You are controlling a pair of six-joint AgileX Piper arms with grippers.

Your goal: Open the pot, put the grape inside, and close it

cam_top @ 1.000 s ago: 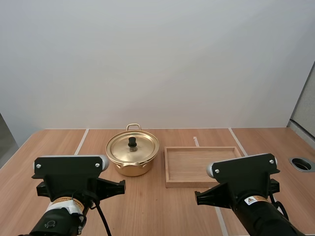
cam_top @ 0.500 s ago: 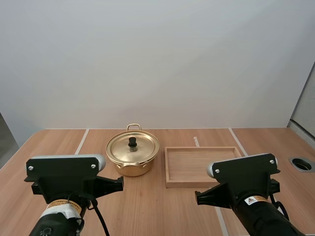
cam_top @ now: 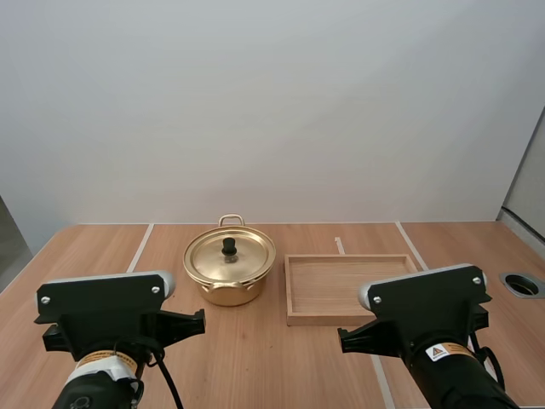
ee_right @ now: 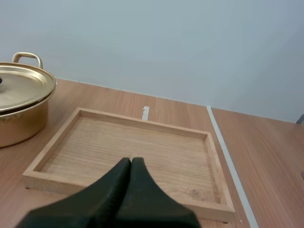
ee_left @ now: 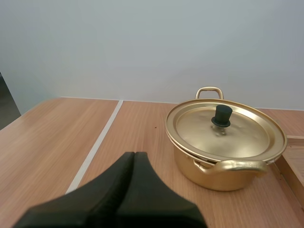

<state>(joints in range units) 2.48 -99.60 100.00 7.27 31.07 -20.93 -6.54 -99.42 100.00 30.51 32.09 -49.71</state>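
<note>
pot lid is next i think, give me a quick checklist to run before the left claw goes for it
1. Lid seated flat on the pot: ok.
2. Lid knob upright at the centre, uncovered: ok.
3. Left claw open for the grasp: not ok, shut as one dark wedge.
4. Left claw aimed toward the pot: not ok, the pot lies ahead to the right of it.
5. Right claw away from the pot: ok, shut, facing the wooden tray.
6. Gap between pot and wooden tray: ok.

Setting: lab workbench. White tape lines [cam_top: 140, 245] cross the desk [cam_top: 255, 341]; bare wall [cam_top: 272, 111] at 12 o'clock, cable grommet [cam_top: 522, 285] at 3 o'clock.
</note>
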